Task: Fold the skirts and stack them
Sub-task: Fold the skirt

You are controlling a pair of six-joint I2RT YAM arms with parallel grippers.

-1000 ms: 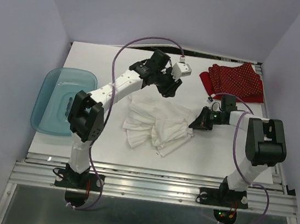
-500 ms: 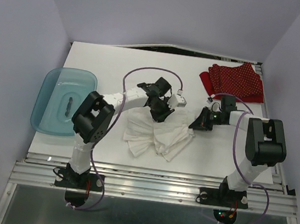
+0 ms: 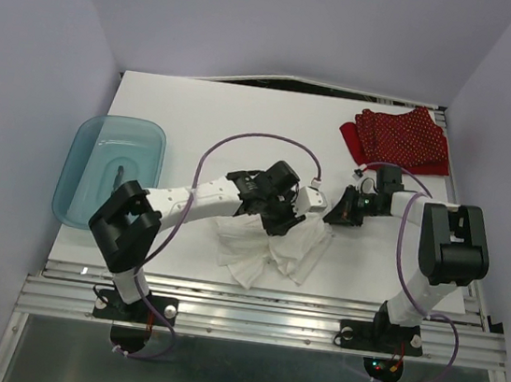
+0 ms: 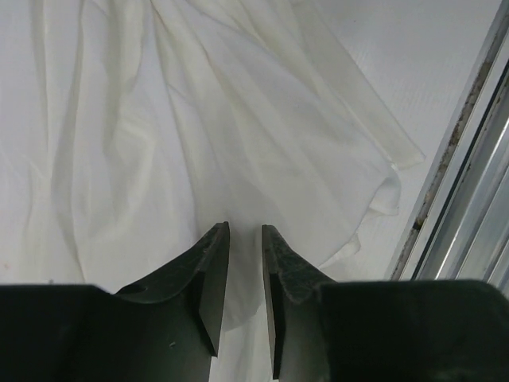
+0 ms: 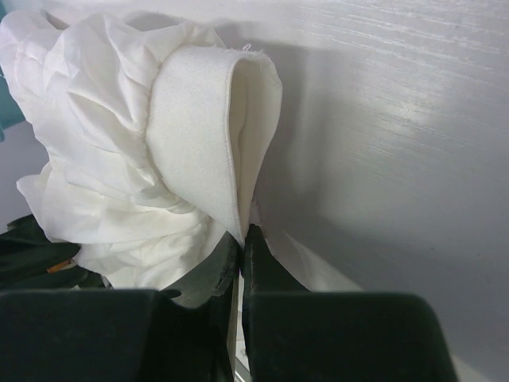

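The white skirt point(image 3: 271, 250) lies crumpled near the table's front middle. My left gripper point(image 3: 282, 221) hovers low over its upper part. In the left wrist view its jaws point(image 4: 245, 231) stand a narrow gap apart above smooth white cloth point(image 4: 199, 135), holding nothing. My right gripper point(image 3: 335, 213) is at the skirt's right edge. In the right wrist view it point(image 5: 241, 235) is shut on a folded hem of the white skirt point(image 5: 199, 151), which it holds low at the table. The red polka-dot skirt point(image 3: 399, 139) lies bunched at the back right.
A translucent teal tub point(image 3: 107, 172) stands at the table's left edge with a small dark item inside. The metal rail of the table's front edge point(image 4: 469, 183) runs close to the left gripper. Purple cables loop over both arms.
My left arm has swung from the table's far middle toward the front, down over the white skirt. The skirt is now more bunched and nearer the front. The right gripper has barely moved.
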